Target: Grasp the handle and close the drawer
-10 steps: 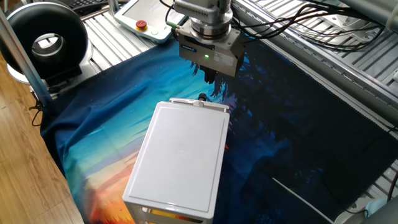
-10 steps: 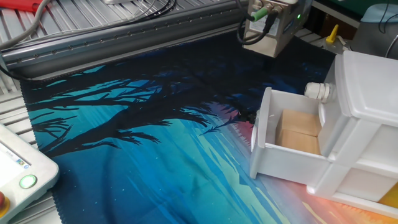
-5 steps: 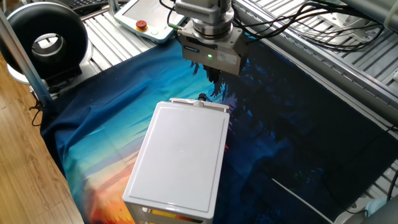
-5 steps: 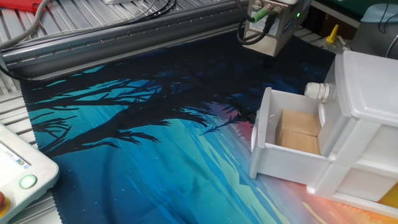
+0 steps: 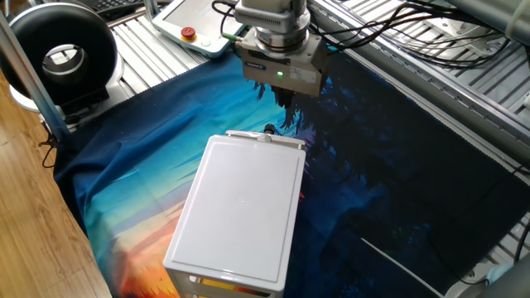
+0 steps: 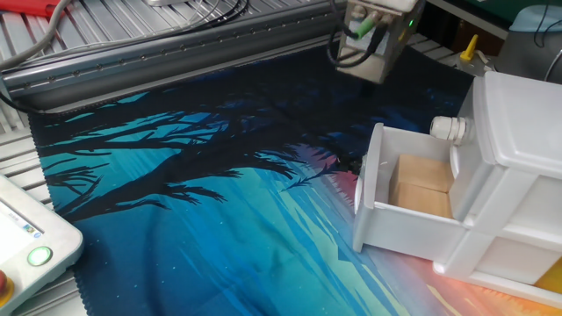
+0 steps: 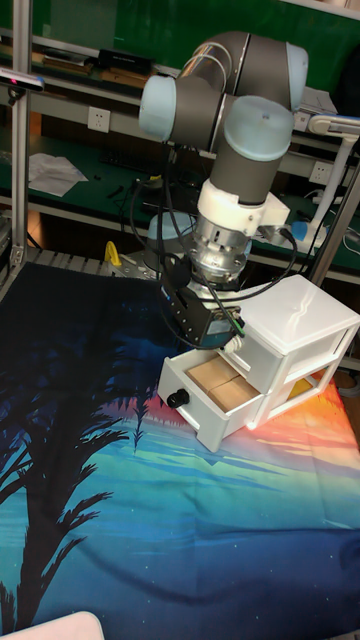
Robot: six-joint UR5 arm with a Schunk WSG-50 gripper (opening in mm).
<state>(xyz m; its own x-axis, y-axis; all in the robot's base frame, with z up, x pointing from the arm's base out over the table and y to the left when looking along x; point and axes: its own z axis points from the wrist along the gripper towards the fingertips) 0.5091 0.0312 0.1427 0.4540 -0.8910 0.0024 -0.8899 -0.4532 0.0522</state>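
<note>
The white drawer unit [image 5: 240,207] stands on the blue printed cloth. Its lower drawer [image 6: 369,189] is pulled out, and a tan wooden block [image 6: 420,183] lies inside it. The handle [image 7: 178,398] on the open drawer's front panel looks like a small dark round knob; it also shows as the handle [image 5: 270,130]. A pale knob [image 6: 450,128] sits on the closed front above the drawer. My gripper [image 5: 278,99] hangs above and just beyond the drawer front, clear of the handle. Its dark fingers are nearly closed and hold nothing. In the tall fixed view the gripper [image 7: 222,335] overlaps the unit's upper front.
A white pendant [image 5: 189,29] with a red button lies at the far left corner. A black ring-shaped device [image 5: 62,54] stands at the left. Aluminium rails [image 6: 176,44] and cables [image 5: 414,33] border the cloth. Wooden floor lies past the left edge.
The gripper has drifted slightly away from the drawer front. The drawer and its unit have not moved.
</note>
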